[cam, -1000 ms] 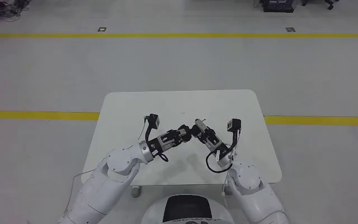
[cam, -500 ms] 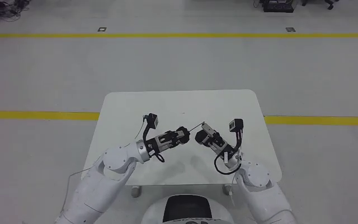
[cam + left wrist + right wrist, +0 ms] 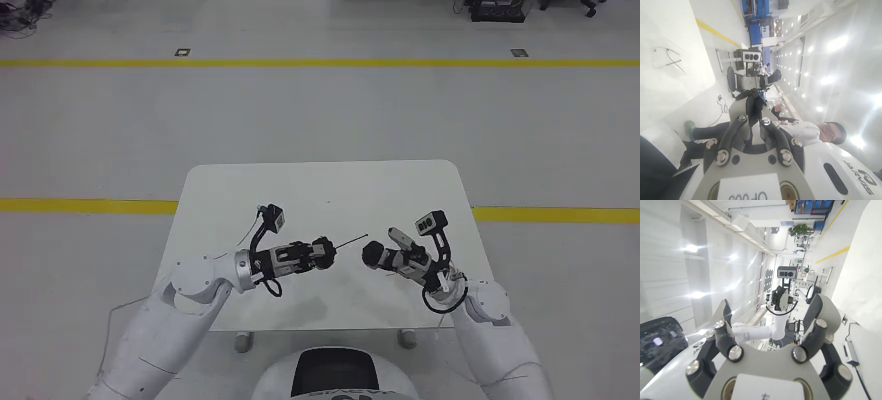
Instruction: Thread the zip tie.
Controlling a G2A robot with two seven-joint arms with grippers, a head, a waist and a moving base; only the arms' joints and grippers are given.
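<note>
From where I stand, the left tool [image 3: 322,252] is clenched on a thin black plastic zip tie [image 3: 348,241] and holds it in the air above the white rounded surface [image 3: 300,190]. The tie's free length pokes out as a straight dark line towards the other arm. In the left wrist view the fingers [image 3: 745,106] are pressed together with the black strap pinched between them.

The right tool [image 3: 372,256] hangs just beside the tie's tip, not touching it. Its fingers [image 3: 726,308] are spread wide with nothing between them.

A few thin dark strands [image 3: 672,58] lie loose on the surface, well apart from both arms.

I judge the threading is not yet done: the strap looks straight, with no loop in it. I cannot make out the tie's head. The next move, I think, calls for the right tool to close on the free end, lined up carefully, so the strap can be bent round and fed through its head.
</note>
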